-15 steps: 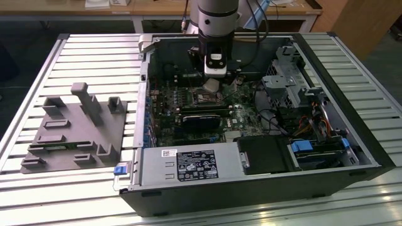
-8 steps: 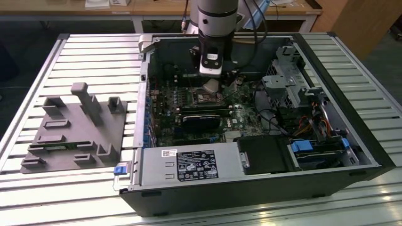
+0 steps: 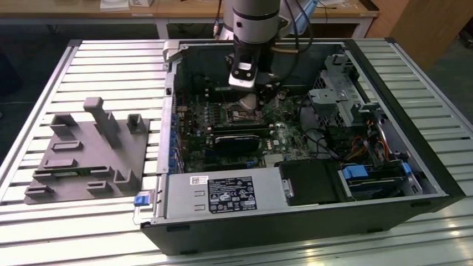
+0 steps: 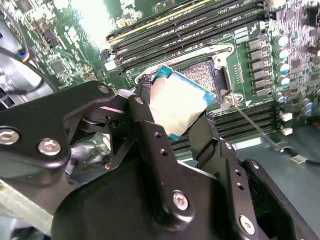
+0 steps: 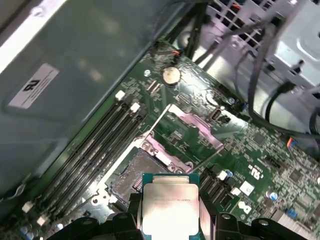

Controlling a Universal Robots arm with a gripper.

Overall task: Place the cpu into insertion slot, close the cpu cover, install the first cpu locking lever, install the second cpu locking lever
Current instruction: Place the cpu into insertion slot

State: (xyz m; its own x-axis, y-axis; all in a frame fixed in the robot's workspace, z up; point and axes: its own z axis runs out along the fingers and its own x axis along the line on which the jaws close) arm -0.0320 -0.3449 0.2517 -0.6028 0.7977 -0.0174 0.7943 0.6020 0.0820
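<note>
My gripper (image 4: 176,114) is shut on the cpu (image 4: 175,106), a small square chip with a pale metal top and a teal edge, pinched by two opposite sides. In the first wrist view the cpu (image 5: 169,206) hangs tilted just above and beside the insertion slot (image 5: 132,172), a dark-centred socket with a silvery rim in the green board. The cpu cover (image 5: 197,127) stands swung open past the slot, and a thin locking lever (image 5: 150,125) sticks up beside it. In the exterior view the gripper (image 3: 248,102) hovers inside the open computer case over the slot (image 3: 240,115).
Long black memory slots (image 4: 200,25) run beside the socket. A grey power-supply box (image 3: 221,194) fills the case's near corner, with a drive cage (image 3: 347,94) and cables (image 3: 369,144) on the exterior view's right. A grey fixture (image 3: 88,149) lies on the slatted table.
</note>
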